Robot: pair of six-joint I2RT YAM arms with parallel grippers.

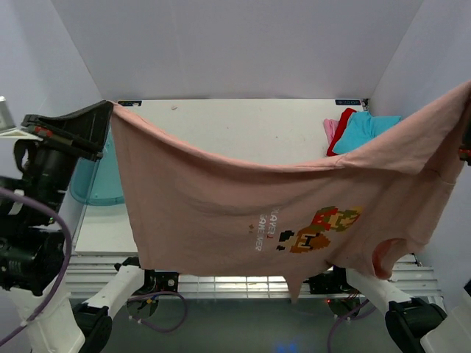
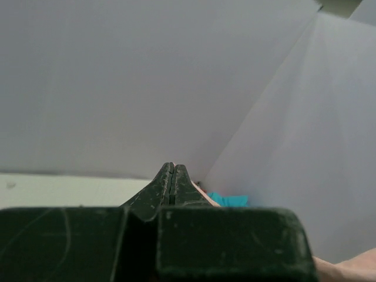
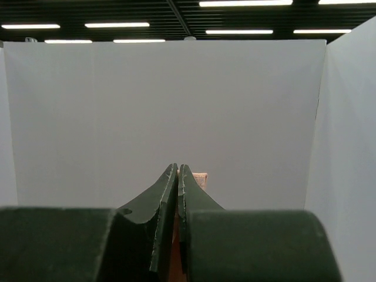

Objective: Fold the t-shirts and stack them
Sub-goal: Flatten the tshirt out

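The dusty-pink t-shirt point(image 1: 221, 198) hangs spread in the air above the table, its pixel-figure print point(image 1: 320, 229) turned on its side and facing the camera. My left gripper point(image 1: 109, 107) is shut on its upper left corner. In the left wrist view the gripper point(image 2: 173, 165) has its jaws pressed together, with a sliver of pink cloth point(image 2: 202, 192) beside them. My right gripper point(image 3: 178, 167) is shut on the other corner, a tab of pink cloth point(image 3: 200, 179) poking out past the tips. A turquoise t-shirt point(image 1: 368, 129), a red one point(image 1: 342, 125) and a pink one point(image 1: 330, 131) lie piled at the back right.
A translucent teal tray point(image 1: 99, 187) sits at the table's left edge, partly behind the hanging shirt. White walls enclose the table point(image 1: 243, 125) on three sides. The arm bases point(image 1: 125, 287) stand at the near edge under the shirt.
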